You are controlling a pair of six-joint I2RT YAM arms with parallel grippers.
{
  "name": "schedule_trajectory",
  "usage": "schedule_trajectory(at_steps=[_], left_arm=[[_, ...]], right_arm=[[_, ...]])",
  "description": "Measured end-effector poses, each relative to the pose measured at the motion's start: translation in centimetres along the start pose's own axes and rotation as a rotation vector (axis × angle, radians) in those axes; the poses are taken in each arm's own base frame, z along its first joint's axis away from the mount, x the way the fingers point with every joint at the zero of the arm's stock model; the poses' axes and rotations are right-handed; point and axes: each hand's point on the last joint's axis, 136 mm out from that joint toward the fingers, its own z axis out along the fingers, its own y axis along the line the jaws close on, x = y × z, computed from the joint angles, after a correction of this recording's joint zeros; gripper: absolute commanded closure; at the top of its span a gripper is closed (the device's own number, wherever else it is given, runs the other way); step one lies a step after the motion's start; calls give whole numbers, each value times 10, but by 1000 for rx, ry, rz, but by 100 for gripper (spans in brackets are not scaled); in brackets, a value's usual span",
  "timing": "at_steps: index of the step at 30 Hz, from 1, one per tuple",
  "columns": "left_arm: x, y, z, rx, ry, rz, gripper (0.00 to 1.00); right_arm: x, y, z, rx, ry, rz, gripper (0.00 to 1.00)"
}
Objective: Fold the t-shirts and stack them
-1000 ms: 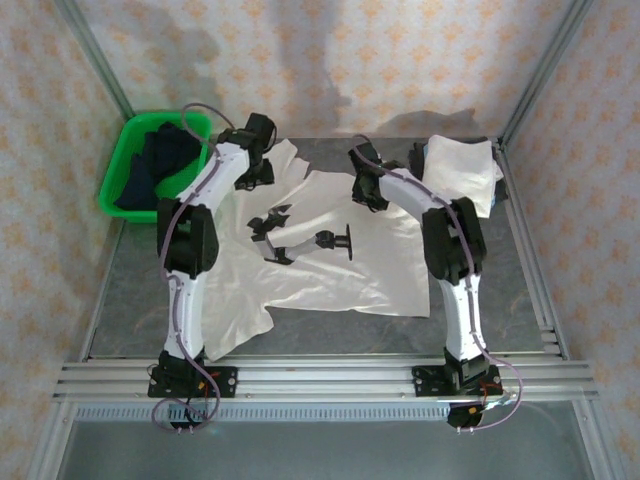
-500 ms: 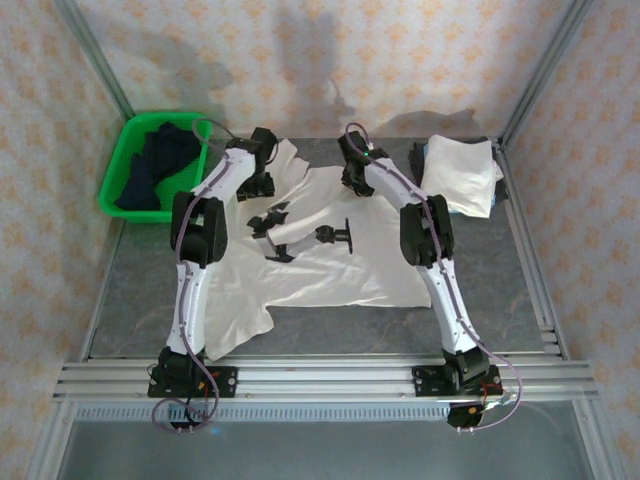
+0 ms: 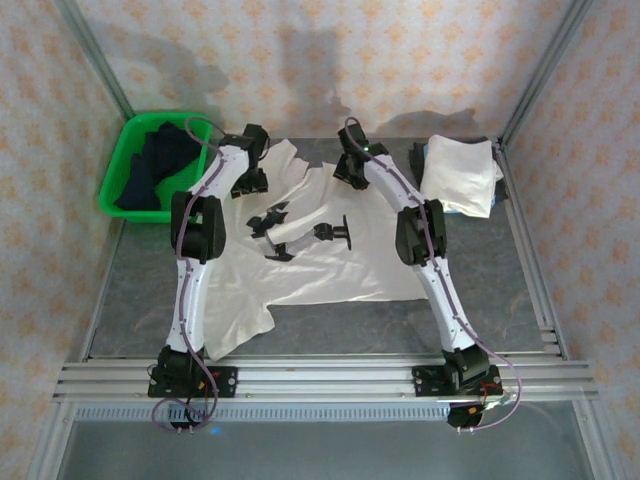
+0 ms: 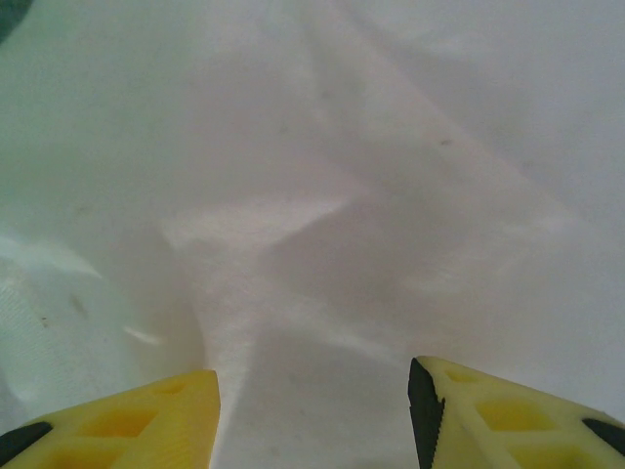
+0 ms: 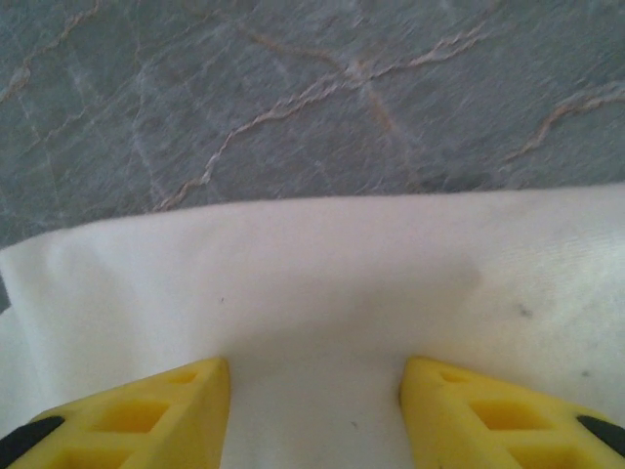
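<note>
Top external: left pincer [image 3: 252,182], right pincer [image 3: 345,172] outstretched, open over t-shirt [image 3: 350,270].

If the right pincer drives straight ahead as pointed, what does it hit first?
Most likely the white t-shirt: its cloth lies right ahead of the open right pincer, with the shirt's edge and the bare table just beyond. Depth is unclear.

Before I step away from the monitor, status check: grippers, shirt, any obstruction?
Both open: left gripper over spread t-shirt, right gripper at its far edge. Obstruction: black-and-white part lying on it.
</note>
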Motion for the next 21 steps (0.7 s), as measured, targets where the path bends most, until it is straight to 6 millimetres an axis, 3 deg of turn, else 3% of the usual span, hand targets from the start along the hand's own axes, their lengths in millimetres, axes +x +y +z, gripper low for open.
schedule_trajectory(at_steps=[3,9,13,17,21], left_arm=[[3,16,10,-21,31,-20,48],[8,36,11,-37,46,-50,48],[10,39,11,-49,43,-52,49],[9,39,11,-46,42,-54,49],[8,38,9,-44,39,-55,48]], right_arm=[[-10,-12,0,12,-5,21,48],[-20,-30,-6,34,6,24,42],[-16,-52,-26,127,18,-35,38],[-26,-73,-49,184,6,-91,36],[-43,-100,-48,188,18,-101,35]])
